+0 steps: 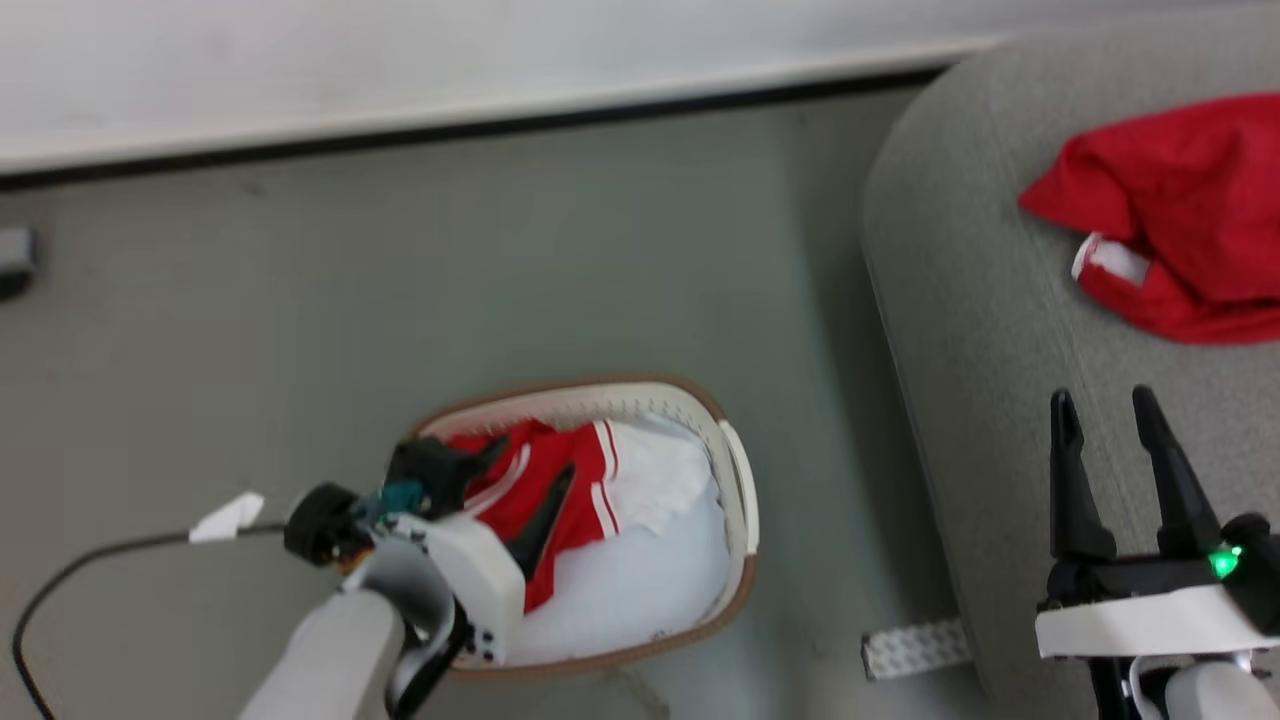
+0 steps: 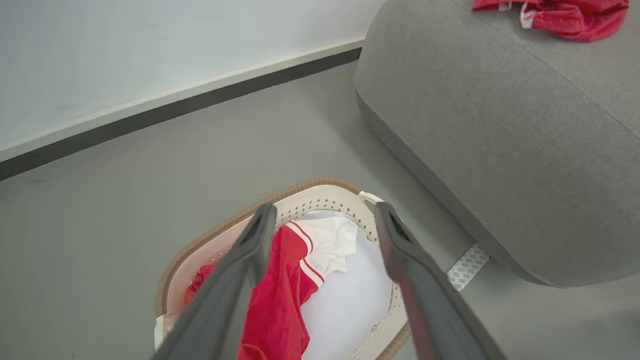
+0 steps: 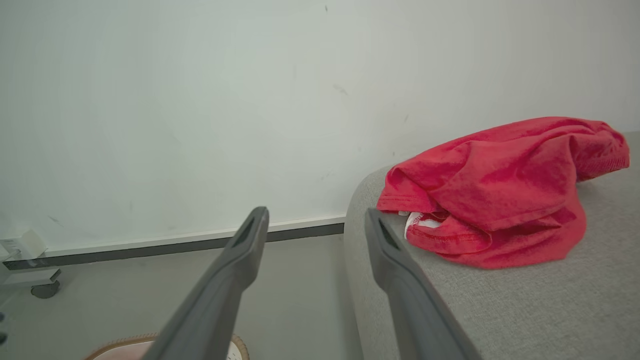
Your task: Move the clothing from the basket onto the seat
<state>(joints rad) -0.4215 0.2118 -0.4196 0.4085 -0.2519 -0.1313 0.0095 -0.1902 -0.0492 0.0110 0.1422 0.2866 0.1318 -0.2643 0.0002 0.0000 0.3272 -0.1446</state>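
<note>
Nearest the robot, at lower left, the left pincer (image 2: 325, 210) hangs over the basket (image 1: 738, 470), its two dark fingers spread wide and holding nothing. Beneath it, inside the basket, a red-and-white striped garment (image 1: 545, 475) lies crumpled on a pale bluish-white pad (image 1: 640, 590); whether the fingers touch the cloth cannot be told. At lower right, the right pincer (image 1: 1103, 400) is also spread wide and empty, poised above the near part of the light grey seat (image 1: 980, 320). Farther back on the seat rests the plain red garment (image 1: 1180, 210), bunched, a white band showing at its edge. Beyond the basket, grey floor (image 1: 500, 250) stretches to a white wall (image 1: 400, 60) with a dark baseboard (image 1: 450, 130).
</note>
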